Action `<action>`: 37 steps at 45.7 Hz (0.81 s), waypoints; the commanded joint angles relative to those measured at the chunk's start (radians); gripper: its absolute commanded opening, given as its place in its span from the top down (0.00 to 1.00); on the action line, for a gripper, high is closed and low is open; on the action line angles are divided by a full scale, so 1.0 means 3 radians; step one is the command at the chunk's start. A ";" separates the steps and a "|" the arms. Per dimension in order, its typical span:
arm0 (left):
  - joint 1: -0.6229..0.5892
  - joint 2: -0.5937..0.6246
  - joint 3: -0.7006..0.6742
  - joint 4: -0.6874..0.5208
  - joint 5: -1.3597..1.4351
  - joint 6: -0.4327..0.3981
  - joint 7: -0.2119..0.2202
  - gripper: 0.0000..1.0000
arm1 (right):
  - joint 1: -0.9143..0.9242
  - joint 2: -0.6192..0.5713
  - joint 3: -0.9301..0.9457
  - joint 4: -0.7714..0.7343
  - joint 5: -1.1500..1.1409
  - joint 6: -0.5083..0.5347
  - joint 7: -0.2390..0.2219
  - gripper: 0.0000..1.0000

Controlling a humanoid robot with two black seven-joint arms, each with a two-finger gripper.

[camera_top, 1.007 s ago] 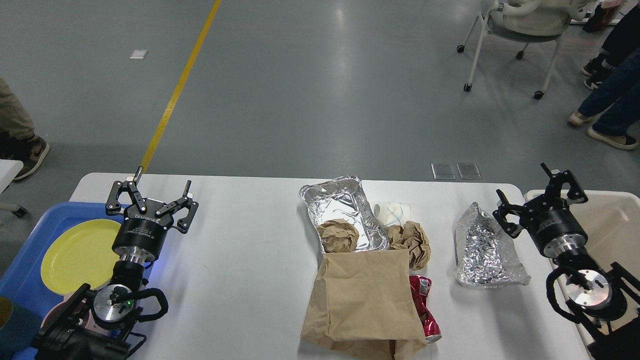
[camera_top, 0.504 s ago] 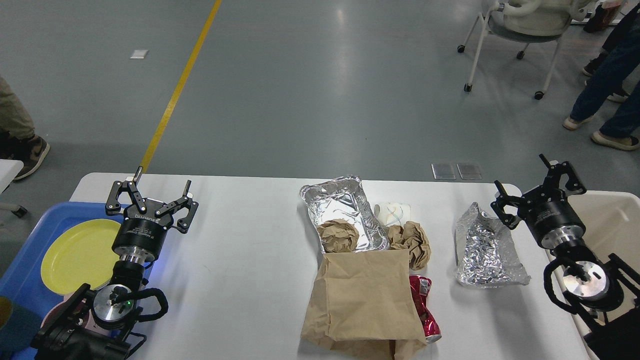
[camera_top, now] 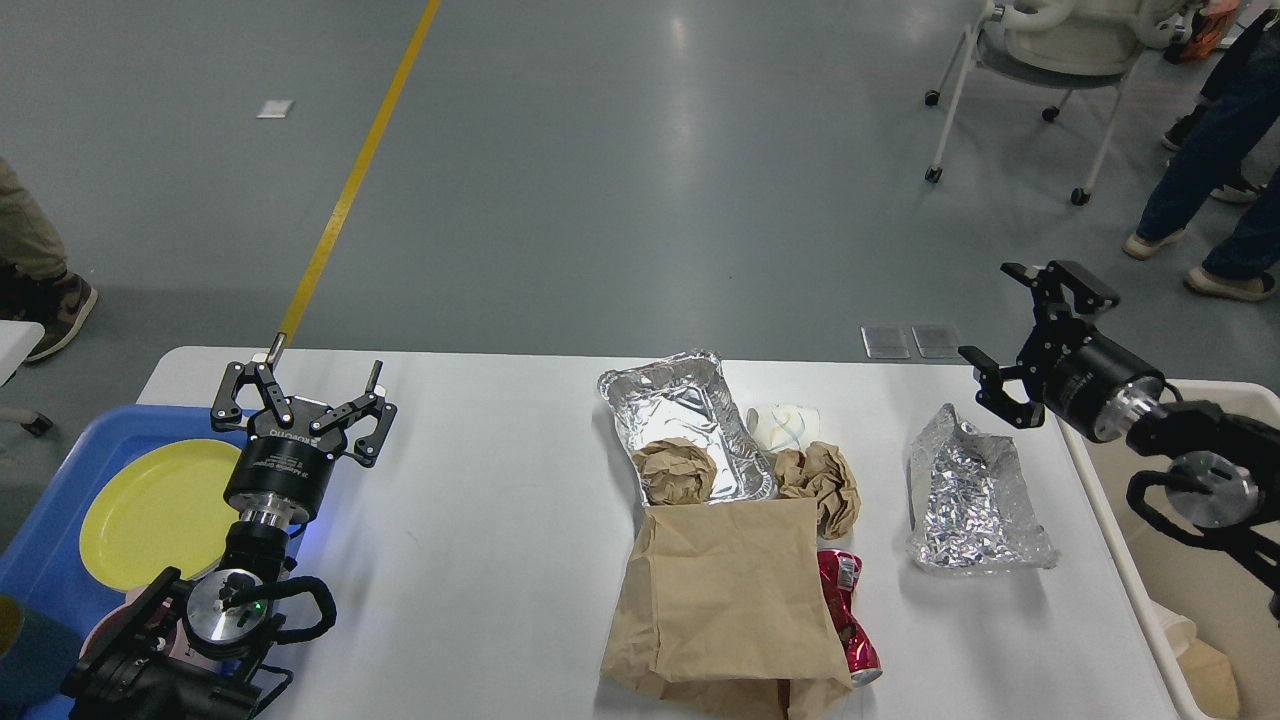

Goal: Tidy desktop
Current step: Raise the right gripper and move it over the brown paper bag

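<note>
The white desktop [camera_top: 480, 520] holds litter in its middle: a foil tray [camera_top: 680, 410] with a brown paper ball [camera_top: 676, 470] in it, a second paper ball [camera_top: 822, 478], a white cup [camera_top: 785, 425], a flat brown paper bag [camera_top: 730, 600], a crushed red can [camera_top: 848, 620] and a crumpled foil piece [camera_top: 968, 495]. My left gripper [camera_top: 303, 385] is open and empty above the desktop's left end. My right gripper [camera_top: 1025, 325] is open and empty, raised above the far right corner, just beyond the foil piece.
A blue tray [camera_top: 60, 560] with a yellow plate [camera_top: 150, 510] sits at the left edge. A beige bin [camera_top: 1190, 600] stands off the right edge. A wheeled chair [camera_top: 1050, 60] and people's legs [camera_top: 1220, 170] are on the floor behind.
My right gripper has risen and swung up and back from beside the foil piece, turning to point left. The left arm has not moved. The litter is unchanged.
</note>
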 commanded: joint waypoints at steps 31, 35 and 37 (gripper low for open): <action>-0.0001 0.0000 0.0000 0.0000 0.0000 0.0000 0.0000 0.04 | 0.4320 0.1370 -0.5697 0.0600 0.0235 0.1640 -0.0153 0.00; -0.0001 0.0000 -0.0005 0.0000 0.0000 0.0000 0.0000 0.04 | 0.4724 0.1375 -0.5697 0.1014 0.0245 0.1701 -0.0526 0.00; -0.0001 0.0000 -0.0005 0.0000 0.0000 0.0000 0.0000 0.04 | 0.4908 0.1386 -0.5677 0.1228 0.0251 0.1722 -0.0736 0.00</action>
